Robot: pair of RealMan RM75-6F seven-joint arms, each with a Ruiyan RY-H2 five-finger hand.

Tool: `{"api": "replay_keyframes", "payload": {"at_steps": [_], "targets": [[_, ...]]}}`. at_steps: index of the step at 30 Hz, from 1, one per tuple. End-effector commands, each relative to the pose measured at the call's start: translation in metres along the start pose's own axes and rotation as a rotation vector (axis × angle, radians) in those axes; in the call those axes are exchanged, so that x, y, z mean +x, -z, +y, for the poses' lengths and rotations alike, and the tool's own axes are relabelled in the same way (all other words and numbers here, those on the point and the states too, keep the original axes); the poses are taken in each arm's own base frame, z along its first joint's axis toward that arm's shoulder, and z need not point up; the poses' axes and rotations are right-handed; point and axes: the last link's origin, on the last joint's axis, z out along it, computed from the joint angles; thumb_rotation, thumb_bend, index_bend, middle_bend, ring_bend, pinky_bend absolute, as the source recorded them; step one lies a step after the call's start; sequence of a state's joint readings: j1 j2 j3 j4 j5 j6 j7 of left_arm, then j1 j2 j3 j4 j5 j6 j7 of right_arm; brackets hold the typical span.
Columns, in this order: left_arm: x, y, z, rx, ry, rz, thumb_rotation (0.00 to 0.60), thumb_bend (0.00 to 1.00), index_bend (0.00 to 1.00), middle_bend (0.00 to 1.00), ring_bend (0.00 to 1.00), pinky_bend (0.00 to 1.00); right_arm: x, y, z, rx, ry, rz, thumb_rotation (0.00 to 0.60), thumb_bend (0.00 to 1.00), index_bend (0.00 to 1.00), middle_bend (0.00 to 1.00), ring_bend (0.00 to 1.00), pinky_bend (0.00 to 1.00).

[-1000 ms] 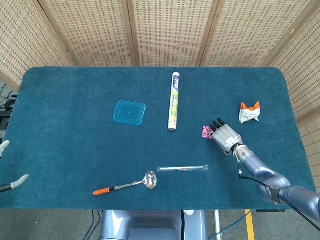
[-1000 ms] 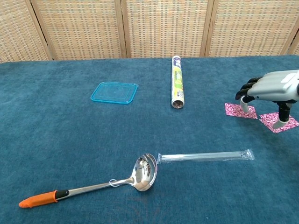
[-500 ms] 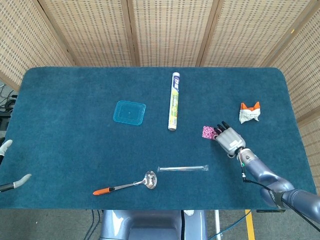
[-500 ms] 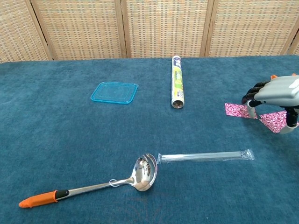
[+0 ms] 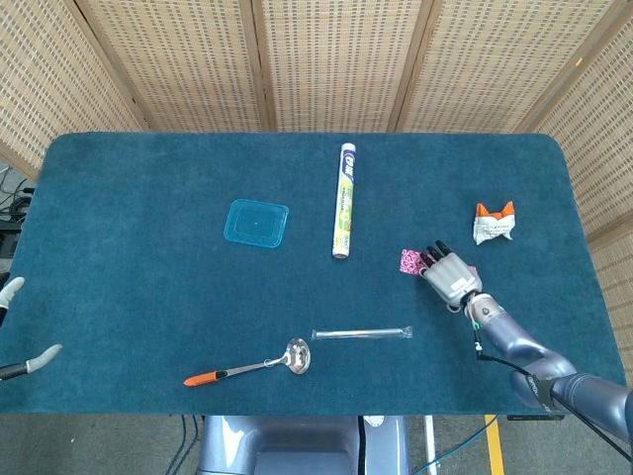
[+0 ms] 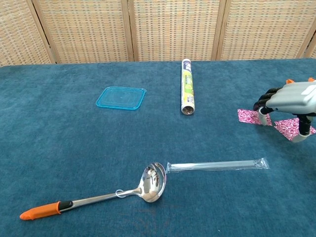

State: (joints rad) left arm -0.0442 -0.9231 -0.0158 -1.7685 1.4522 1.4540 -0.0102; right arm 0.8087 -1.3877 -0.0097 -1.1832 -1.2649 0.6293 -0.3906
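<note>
Over the pink packets (image 6: 247, 117) at the counter's (image 5: 148, 247) right, our right hand (image 6: 289, 98) is lowered, fingers (image 6: 261, 101) spread downward and empty, tips down at table level; our left hand (image 5: 20, 361) waits wide, open

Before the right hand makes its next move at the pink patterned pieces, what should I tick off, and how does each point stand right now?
1. Right hand positioned over the pink patterned pieces: ok; it is lowered to both, fingers pointing down.
2. Nearer pink piece flat on the table and in sight: ok.
3. Second pink piece in sight: partly; a finger stands in front of it.
4. Contact between fingers and either piece: cannot tell.
5. Anything actually held in the right hand: cannot tell, nothing is visibly lifted.
6. Left hand out of the way: ok; it is at the table's far left edge, fingers apart, holding nothing.
</note>
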Motion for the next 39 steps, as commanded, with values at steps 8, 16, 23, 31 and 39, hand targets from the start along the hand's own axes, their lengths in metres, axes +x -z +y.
{"api": "replay_keyframes", "payload": {"at_steps": [8, 16, 23, 31, 39], "targets": [[-0.001, -0.001, 0.001, 0.0, -0.001, -0.002, 0.202, 0.0, 0.02, 0.0, 0.0, 0.0, -0.003, -0.003, 0.009, -0.02, 0.025, 0.003, 0.6, 0.21, 0.31, 0.1, 0.0, 0.0], [-0.001, 0.0, 0.0, 0.004, -0.002, -0.003, 0.202, 0.0, 0.02, 0.0, 0.0, 0.0, -0.003, -0.005, 0.012, -0.029, 0.022, 0.007, 0.6, 0.21, 0.31, 0.1, 0.0, 0.0], [-0.003, -0.003, 0.003, -0.008, -0.002, -0.007, 0.203, 0.0, 0.02, 0.0, 0.0, 0.0, -0.006, 0.006, 0.004, -0.004, 0.017, 0.004, 0.6, 0.21, 0.32, 0.1, 0.0, 0.0], [-0.001, -0.002, 0.002, -0.001, -0.003, -0.002, 0.202, 0.0, 0.02, 0.0, 0.0, 0.0, -0.008, 0.003, 0.001, -0.004, 0.011, 0.0, 0.6, 0.21, 0.32, 0.1, 0.0, 0.0], [-0.001, -0.001, 0.0, 0.004, -0.001, -0.001, 0.202, 0.0, 0.02, 0.0, 0.0, 0.0, -0.005, -0.003, 0.005, -0.011, 0.03, 0.002, 0.6, 0.21, 0.32, 0.1, 0.0, 0.0]]}}
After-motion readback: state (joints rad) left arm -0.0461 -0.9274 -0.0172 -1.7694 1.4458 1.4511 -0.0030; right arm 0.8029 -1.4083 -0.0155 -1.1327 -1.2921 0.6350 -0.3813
